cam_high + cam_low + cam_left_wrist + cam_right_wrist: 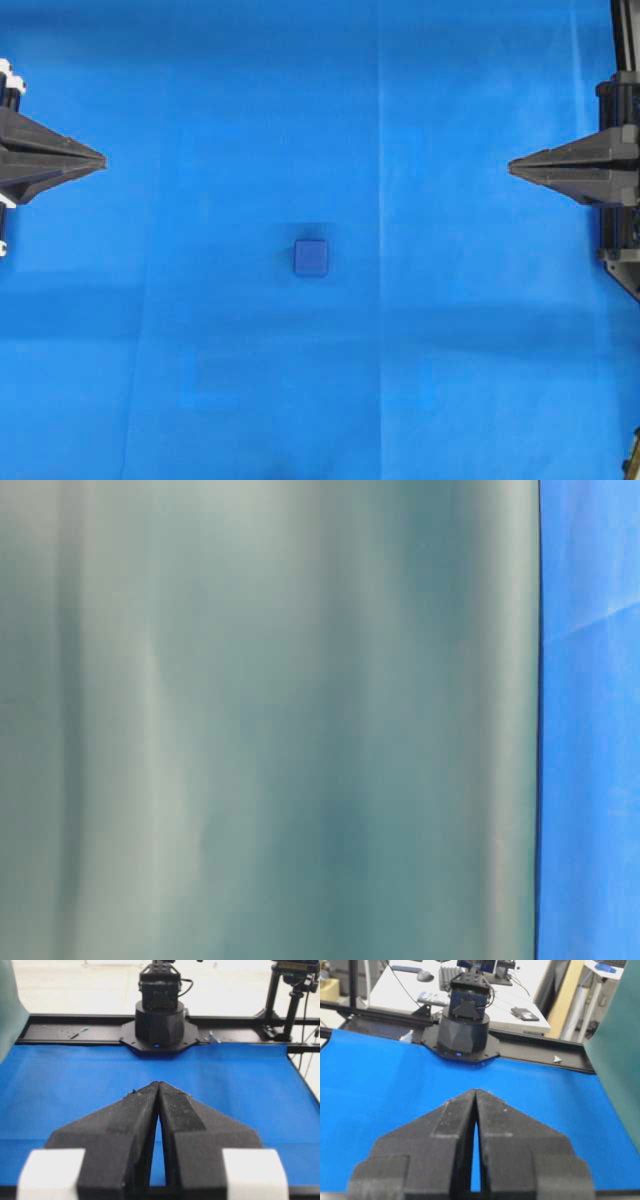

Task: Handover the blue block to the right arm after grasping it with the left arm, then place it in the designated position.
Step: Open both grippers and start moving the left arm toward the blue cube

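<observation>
The blue block (311,258), a small dark-blue cube, lies on the bright blue cloth (200,350) near the middle of the overhead view. My left gripper (103,160) hovers at the left edge, shut, its tips touching and holding nothing; the block sits far to its right. My right gripper (510,166) is at the right edge, also shut and empty, pointing toward the centre. In the left wrist view the left gripper (158,1083) shows its black fingers (130,1120) pressed together. The right wrist view shows the right gripper (475,1091) likewise. The block is hidden in both wrist views.
The right arm's base (159,1022) stands at the cloth's far edge in the left wrist view; the left arm's base (464,1030) does so in the right wrist view. A grey-green sheet (270,720) fills most of the table-level view. A strip of blue cloth runs along the right edge.
</observation>
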`<state>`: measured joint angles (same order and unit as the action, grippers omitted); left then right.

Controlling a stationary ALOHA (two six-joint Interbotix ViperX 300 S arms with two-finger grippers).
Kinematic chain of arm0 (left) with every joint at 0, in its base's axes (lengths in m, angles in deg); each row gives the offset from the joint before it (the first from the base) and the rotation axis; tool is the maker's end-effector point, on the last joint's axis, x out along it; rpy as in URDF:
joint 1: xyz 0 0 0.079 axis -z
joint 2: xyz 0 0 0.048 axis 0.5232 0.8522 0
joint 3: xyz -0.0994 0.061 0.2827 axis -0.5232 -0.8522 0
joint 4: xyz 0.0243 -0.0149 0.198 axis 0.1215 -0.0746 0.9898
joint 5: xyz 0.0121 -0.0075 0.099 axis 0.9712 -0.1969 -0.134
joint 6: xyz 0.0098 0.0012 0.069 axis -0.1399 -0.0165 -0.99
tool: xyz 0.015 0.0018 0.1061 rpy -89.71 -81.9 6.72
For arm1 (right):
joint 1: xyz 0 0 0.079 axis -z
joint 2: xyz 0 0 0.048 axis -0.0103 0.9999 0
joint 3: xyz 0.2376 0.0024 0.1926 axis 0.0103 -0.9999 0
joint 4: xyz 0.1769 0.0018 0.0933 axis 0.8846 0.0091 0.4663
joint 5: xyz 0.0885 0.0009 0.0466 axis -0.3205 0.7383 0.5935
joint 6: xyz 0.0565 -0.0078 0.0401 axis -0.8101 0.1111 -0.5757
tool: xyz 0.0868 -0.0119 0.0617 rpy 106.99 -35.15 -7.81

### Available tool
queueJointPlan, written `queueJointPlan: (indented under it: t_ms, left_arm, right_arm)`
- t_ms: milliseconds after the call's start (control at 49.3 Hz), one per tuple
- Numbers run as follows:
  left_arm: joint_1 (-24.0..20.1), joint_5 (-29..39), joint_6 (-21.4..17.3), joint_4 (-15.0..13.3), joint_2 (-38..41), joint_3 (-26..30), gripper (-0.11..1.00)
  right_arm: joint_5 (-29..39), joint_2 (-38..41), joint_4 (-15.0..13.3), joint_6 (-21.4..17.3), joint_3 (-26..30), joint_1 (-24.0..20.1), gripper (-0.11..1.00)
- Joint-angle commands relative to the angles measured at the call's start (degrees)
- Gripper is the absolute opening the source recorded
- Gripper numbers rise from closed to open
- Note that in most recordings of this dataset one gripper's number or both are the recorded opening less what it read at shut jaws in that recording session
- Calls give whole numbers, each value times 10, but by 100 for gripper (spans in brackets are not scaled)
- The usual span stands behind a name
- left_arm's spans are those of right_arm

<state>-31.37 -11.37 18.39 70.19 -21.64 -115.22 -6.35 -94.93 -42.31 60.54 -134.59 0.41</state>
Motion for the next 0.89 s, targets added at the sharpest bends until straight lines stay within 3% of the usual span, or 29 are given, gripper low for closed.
queueJointPlan:
  t_ms: [0,629,689,750,872]
  left_arm:
    - [4,-4,5,1,5,6,0]
    - [5,-3,10,2,7,4,2]
    - [5,-3,10,1,7,4,13]
    - [6,-3,10,2,7,4,32]
    - [8,-1,10,3,7,4,69]
  right_arm:
    - [-4,8,1,-1,10,-1,1]
    - [16,19,1,-3,17,11,-3]
    - [16,20,1,-3,17,11,-2]
    - [16,20,1,-4,17,11,1]
    - [14,20,3,-11,18,11,26]
